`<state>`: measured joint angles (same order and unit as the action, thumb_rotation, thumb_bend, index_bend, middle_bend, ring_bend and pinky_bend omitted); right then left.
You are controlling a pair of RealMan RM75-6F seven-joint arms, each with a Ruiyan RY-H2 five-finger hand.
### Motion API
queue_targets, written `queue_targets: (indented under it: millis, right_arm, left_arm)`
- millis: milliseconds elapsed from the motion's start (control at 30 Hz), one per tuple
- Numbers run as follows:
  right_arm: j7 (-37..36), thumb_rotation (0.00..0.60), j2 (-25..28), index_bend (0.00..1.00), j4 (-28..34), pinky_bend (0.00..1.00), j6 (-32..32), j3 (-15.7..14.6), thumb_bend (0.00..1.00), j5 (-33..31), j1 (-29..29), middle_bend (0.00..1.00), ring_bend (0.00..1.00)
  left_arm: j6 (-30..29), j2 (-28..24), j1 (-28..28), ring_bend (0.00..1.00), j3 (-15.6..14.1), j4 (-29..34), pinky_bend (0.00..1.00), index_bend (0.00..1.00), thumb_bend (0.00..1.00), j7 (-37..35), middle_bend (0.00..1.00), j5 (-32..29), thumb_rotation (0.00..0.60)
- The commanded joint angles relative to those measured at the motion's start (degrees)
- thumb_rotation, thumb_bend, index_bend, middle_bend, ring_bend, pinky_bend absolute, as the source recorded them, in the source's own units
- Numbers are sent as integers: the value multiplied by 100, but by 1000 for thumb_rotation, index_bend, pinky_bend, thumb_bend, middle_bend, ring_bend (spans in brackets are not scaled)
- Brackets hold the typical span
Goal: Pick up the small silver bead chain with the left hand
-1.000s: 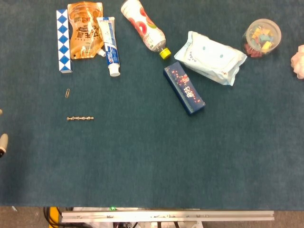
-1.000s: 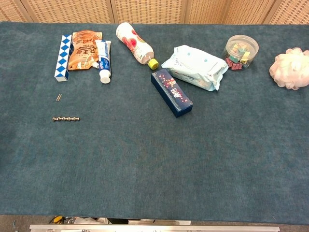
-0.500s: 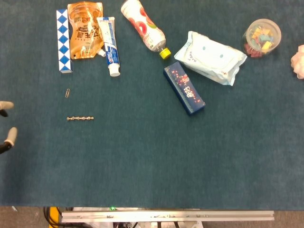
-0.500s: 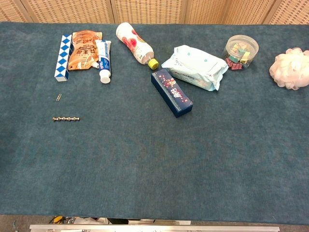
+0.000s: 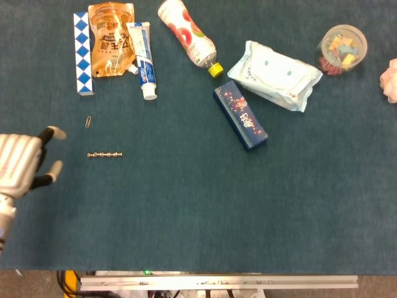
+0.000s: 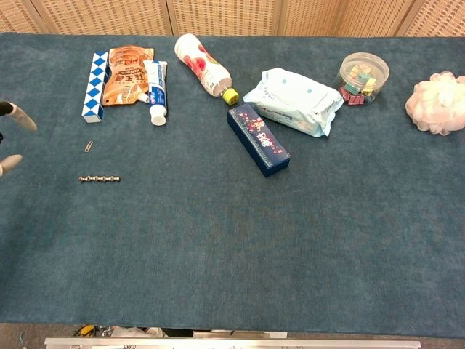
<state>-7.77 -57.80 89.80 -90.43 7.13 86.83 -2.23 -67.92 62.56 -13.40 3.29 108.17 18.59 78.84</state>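
The small silver bead chain [image 5: 105, 154] lies straight on the blue cloth, left of centre; the chest view shows the bead chain [image 6: 99, 178] too. My left hand [image 5: 23, 164] has come in at the left edge, white, fingers apart and holding nothing. It is left of the chain, with a gap of cloth between. In the chest view only the fingertips [image 6: 22, 119] of that hand show at the left edge. The right hand shows in neither view.
A paper clip [image 5: 89, 121] lies just beyond the chain. Further back are a blue-white patterned box [image 5: 82, 53], an orange pouch [image 5: 110, 38], toothpaste [image 5: 142, 59], a bottle [image 5: 187, 32], a navy box [image 5: 240, 115], wipes [image 5: 275, 74], a jar [image 5: 342, 48] and a pink puff [image 6: 436, 102].
My left hand has moved rightward into view from the left edge, toward the chain, going from bare fingertips to most of the hand. The chain has not moved.
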Motion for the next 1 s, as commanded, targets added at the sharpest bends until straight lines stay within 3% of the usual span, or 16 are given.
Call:
queue_targets:
  millis: [33,333,1000]
  right_arm:
    - [-25,600,-18,502,-17,453,25,-16,198,-7,-9,533,462]
    - [-140,600,-68,502,-145,453,43,-59,197,-64,30,533,462]
    - [-237,600,-71,502,-214,453,82,-89,197,-99,46,533,462]
  left_arm:
    - [304,314,-321,903,139,-28,1000,356,330,441,930,-407,600]
    - [632,1019,-834,914,226,-348,1000,433,183,1397,942,-1312,600]
    - [689,2034,-1442,928,254,-1150,1000,500,198,1999,965,-2879,600]
